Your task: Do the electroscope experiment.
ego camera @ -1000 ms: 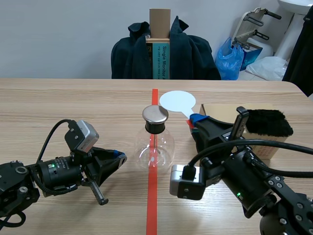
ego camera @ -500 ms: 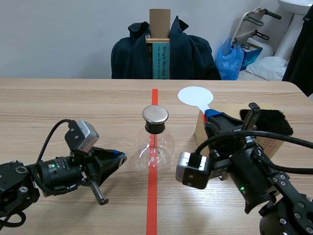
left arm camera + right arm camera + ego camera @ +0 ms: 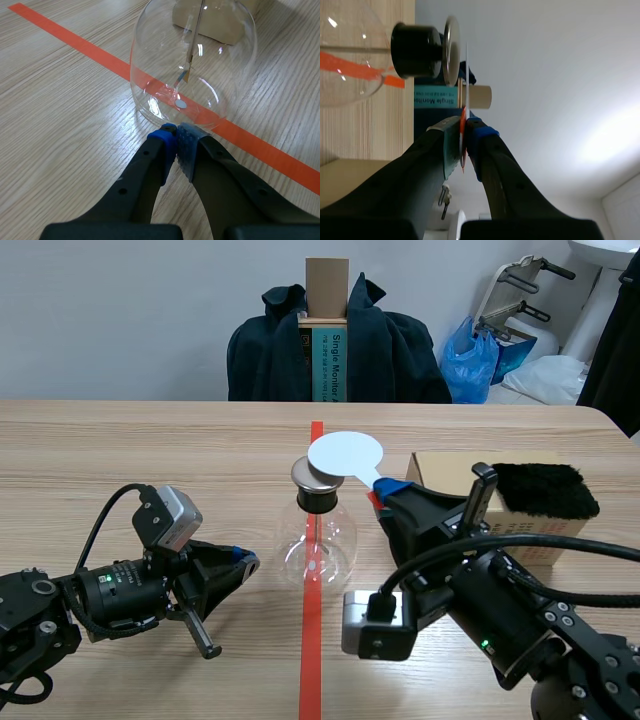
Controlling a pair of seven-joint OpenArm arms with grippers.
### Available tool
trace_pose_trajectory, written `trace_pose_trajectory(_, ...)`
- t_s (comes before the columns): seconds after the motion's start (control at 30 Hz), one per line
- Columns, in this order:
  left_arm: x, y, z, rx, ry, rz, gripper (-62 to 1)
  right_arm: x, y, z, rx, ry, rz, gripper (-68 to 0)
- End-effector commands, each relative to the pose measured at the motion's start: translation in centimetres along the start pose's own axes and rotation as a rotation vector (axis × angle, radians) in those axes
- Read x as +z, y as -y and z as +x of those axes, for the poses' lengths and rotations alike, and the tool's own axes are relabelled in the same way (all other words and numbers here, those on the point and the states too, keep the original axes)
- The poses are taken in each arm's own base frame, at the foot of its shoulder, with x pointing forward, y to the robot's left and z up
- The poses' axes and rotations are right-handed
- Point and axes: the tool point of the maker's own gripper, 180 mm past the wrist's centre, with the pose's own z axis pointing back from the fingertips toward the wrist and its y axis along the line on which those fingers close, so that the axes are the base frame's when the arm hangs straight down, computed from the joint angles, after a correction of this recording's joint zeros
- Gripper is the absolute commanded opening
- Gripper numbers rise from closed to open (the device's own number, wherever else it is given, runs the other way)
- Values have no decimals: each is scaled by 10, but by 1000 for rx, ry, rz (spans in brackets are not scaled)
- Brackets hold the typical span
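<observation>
The electroscope is a round glass flask (image 3: 318,537) with a black stopper and a flat metal cap (image 3: 316,476), standing on the red tape line. My right gripper (image 3: 385,491) is shut on the handle of a white disc paddle (image 3: 345,453), and the disc overlaps the cap's right edge. In the right wrist view the disc (image 3: 467,70) shows edge-on just past the cap (image 3: 451,49), its handle pressed in my right gripper (image 3: 464,134). My left gripper (image 3: 243,561) lies low to the flask's left, shut on nothing. Its tips (image 3: 176,134) sit close to the flask (image 3: 192,65), which has a thin leaf (image 3: 186,76) inside.
A cardboard box (image 3: 455,478) with a black fur pad (image 3: 545,490) on it stands right of the flask, behind my right arm. Across the table are a chair draped with a dark jacket (image 3: 335,345) and an upright carton (image 3: 326,300).
My right gripper swung the paddle right toward the box, then back left and lower, so the disc now sits at the metal cap. The left arm has not moved.
</observation>
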Motion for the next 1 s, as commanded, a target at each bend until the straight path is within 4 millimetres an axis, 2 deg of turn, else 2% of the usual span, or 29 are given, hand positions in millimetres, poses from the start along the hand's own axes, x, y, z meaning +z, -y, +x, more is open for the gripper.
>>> trace_pose_trajectory(0.0, -2, -1, 11, -8, 38, -1, -581, -3, 12, -3, 22, 17, -41, -669)
trace_pose_trajectory(0.37, -2, -1, 11, -8, 39, -1, -582, -1, 12, 17, 24, 128, -39, -668)
trace_pose_trajectory(0.97, -2, -1, 16, -8, 62, -1, -581, -2, 12, 17, 23, 124, -39, -669)
